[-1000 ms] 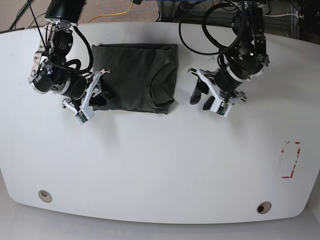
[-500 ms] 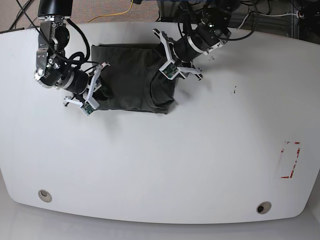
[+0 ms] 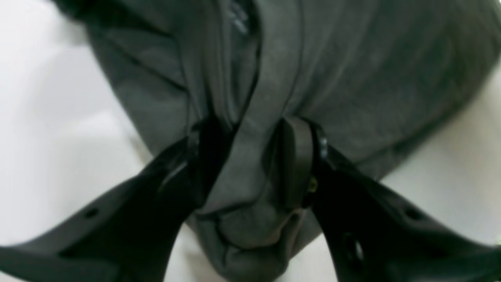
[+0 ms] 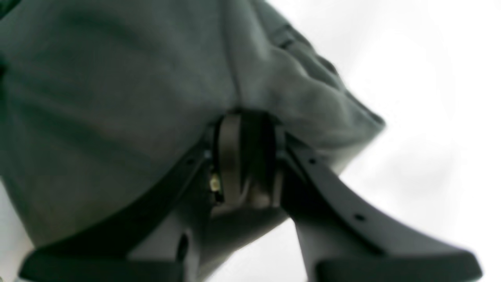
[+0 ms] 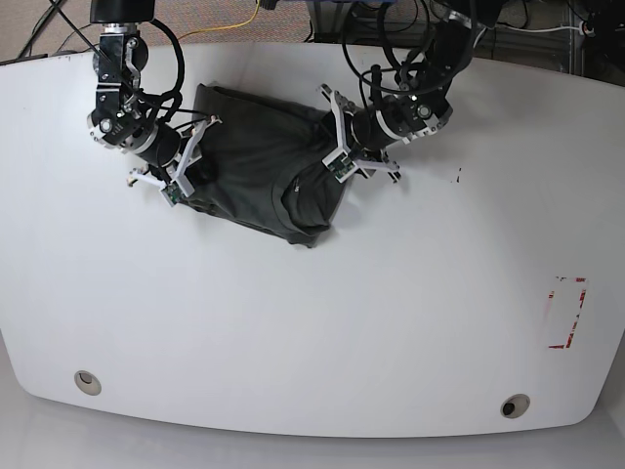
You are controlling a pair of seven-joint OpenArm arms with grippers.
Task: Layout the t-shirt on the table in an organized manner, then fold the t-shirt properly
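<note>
The dark grey t-shirt (image 5: 256, 166) lies bunched and skewed on the white table (image 5: 391, 322), near its far edge. My left gripper (image 5: 335, 154) holds the shirt's right side by the collar. In the left wrist view this gripper (image 3: 250, 164) is shut on a thick fold of the t-shirt (image 3: 352, 78), with the collar seam running up between the fingers (image 3: 297, 164). My right gripper (image 5: 182, 168) grips the shirt's left edge. The right wrist view shows that gripper (image 4: 244, 164) shut on a pinch of the t-shirt (image 4: 98, 98), which drapes over it.
A red tape rectangle (image 5: 569, 313) marks the table at the right. Two round grommet holes (image 5: 88, 381) (image 5: 515, 405) sit near the front edge. A small dark speck (image 5: 457, 177) lies right of the left arm. Cables hang behind the far edge.
My left arm came in from the right and shut on the collar side. The shirt, a neat rectangle before, is now pulled askew and bunched, with its lower edge slanting down to the right.
</note>
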